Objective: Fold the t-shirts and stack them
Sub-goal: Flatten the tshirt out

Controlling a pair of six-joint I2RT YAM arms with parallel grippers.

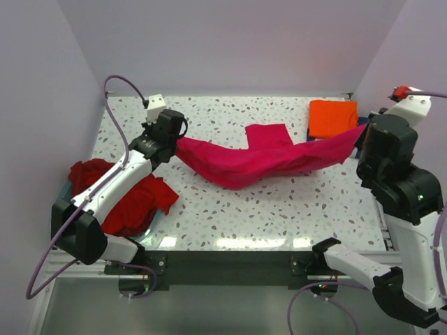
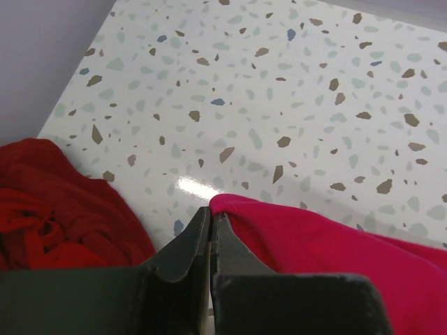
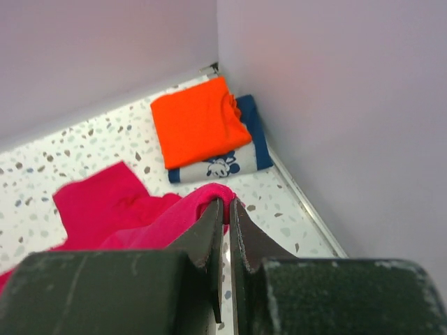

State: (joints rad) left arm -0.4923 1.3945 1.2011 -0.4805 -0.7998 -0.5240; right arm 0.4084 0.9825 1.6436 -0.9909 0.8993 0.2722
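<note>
Currently my left gripper (image 2: 211,218) and right gripper (image 3: 225,206) are both clenched on opposite edges of the magenta t-shirt (image 1: 258,160), which sags across the top view's centre. I judge it light, limp, non-slippery; grip hems or corners, never mid-panel.

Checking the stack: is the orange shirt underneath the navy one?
No, the right wrist view shows the orange shirt lying on top of the navy shirt.
</note>
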